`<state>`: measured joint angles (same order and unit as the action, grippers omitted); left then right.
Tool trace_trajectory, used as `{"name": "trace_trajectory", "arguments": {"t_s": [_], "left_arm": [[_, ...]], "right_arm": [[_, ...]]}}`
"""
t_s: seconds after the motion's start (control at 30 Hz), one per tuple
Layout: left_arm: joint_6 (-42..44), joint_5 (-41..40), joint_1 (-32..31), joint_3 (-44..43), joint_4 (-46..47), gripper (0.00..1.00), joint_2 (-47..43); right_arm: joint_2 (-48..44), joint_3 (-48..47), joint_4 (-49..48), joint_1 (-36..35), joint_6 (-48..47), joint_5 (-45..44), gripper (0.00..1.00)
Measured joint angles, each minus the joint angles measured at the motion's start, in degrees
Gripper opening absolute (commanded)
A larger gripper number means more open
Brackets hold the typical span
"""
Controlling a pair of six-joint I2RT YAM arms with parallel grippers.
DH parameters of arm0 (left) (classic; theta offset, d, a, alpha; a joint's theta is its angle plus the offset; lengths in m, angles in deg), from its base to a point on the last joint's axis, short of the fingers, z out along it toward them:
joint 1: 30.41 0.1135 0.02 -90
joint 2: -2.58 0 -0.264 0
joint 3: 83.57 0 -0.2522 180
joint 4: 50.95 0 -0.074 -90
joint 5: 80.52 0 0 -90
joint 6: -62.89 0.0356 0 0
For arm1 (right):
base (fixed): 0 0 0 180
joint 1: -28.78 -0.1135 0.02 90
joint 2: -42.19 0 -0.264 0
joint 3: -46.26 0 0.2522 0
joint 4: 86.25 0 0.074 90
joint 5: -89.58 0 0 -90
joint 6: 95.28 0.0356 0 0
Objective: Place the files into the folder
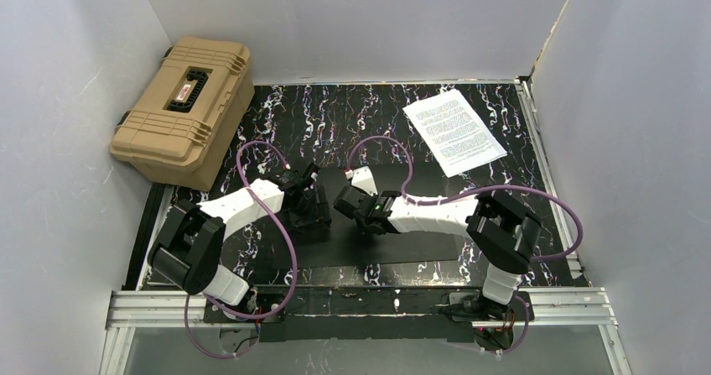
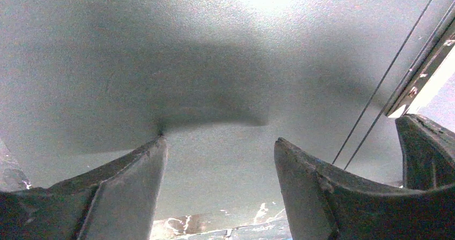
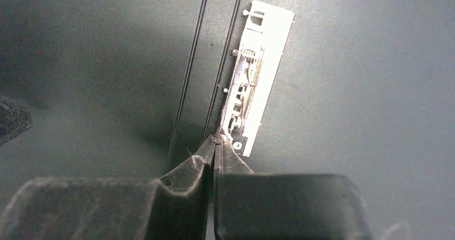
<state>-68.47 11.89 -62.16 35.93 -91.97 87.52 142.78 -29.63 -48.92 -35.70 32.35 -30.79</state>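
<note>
The step in hand appears to be readying the open folder (image 1: 394, 249), which lies black side up on the counter (image 1: 335, 115) just ahead of both arms. The left end effector (image 2: 217, 140) is released, its fingers spread wide low over the folder's black inside, one tip seemingly touching it. It would do well to press there and pin the cover flat. The right end effector (image 3: 215, 140) is clenched, its tips meeting at the near end of the white metal clip (image 3: 260, 73) beside the spine creases. Whether it pinches part of the clip I cannot tell. Any pull on it should be slow, so the folder does not slide.

The files (image 1: 455, 130) lie beyond, at the far right, well apart from the folder. They are floppy and probably need an edge lifted first. Their print is too small to read. The red label on the tan case (image 1: 184, 106) at the far left is illegible too.
</note>
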Motion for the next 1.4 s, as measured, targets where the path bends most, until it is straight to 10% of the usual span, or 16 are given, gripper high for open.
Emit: {"name": "trace_trajectory", "arguments": {"t_s": [1.4], "left_arm": [[-1.75, 0.04, -0.31, 0.04, 1.25, 0.71, 0.37]], "right_arm": [[-0.11, 1.55, 2.73, -2.78, 9.70, -9.53, 0.01]]}}
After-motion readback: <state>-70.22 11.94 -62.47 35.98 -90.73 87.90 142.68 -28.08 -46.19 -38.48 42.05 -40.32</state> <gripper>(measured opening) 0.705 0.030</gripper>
